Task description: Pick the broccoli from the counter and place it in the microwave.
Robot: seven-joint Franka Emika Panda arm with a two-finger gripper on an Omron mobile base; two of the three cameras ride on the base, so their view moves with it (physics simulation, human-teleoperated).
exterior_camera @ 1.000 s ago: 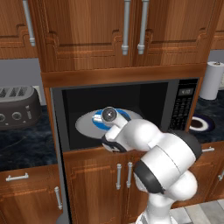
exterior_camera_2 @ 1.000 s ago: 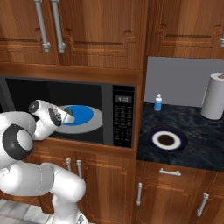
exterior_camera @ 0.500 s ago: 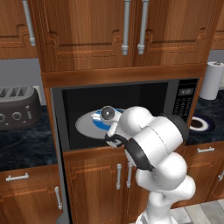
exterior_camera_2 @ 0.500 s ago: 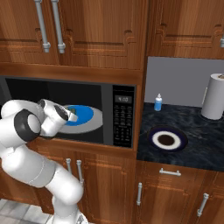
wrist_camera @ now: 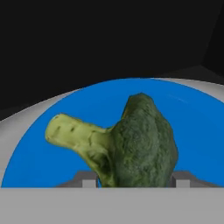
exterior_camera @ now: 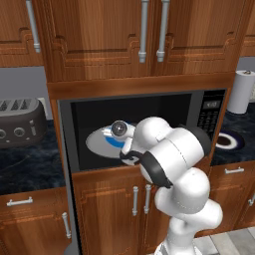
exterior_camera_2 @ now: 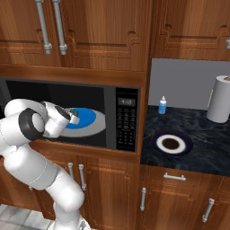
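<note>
Where the blue disc [wrist_camera: 65,113] curves, bumpy broccoli [wrist_camera: 131,146] fills the gripper [wrist_camera: 133,178].

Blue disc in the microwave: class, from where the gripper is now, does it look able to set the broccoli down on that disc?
Probably yes. The gripper holds the broccoli just over the blue disc, inside the open-fronted microwave, and nothing lies between them.
</note>
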